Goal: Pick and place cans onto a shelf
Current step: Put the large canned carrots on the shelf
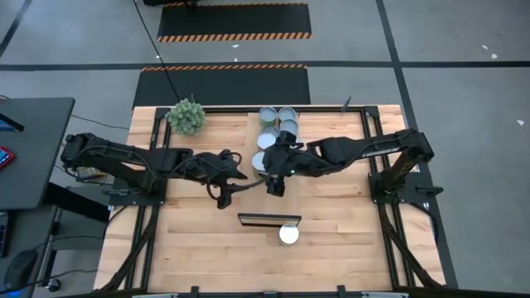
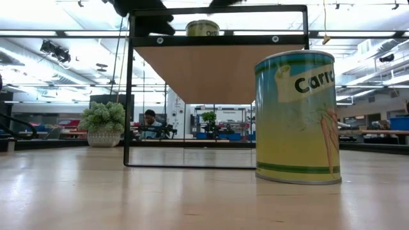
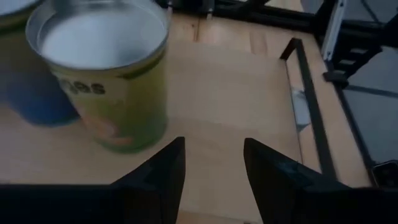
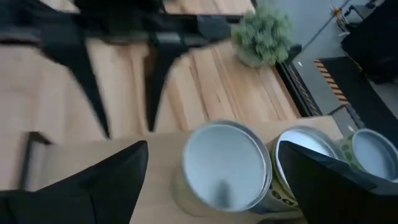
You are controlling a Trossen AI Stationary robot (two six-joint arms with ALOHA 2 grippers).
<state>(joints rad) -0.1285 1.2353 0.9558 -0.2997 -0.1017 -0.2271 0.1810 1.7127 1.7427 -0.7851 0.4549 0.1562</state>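
Two tools over smooth wood: left tool [image 3: 211, 177] empty, slightly parted; right tool [image 4: 214, 183] spread around a round metal-topped can [image 4: 225, 169].

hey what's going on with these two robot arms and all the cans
Both arms meet over the cans in the middle of the table. The right pincer is open above a silver-topped can, apparently about to grip it. The left pincer is empty, its fingers open with bare wood between them, beside a green-labelled can. Another can stands by the shelf.

A yellow-green can [image 2: 295, 118] with a carrot picture and dark green bands; green plant ball [image 1: 186, 117].
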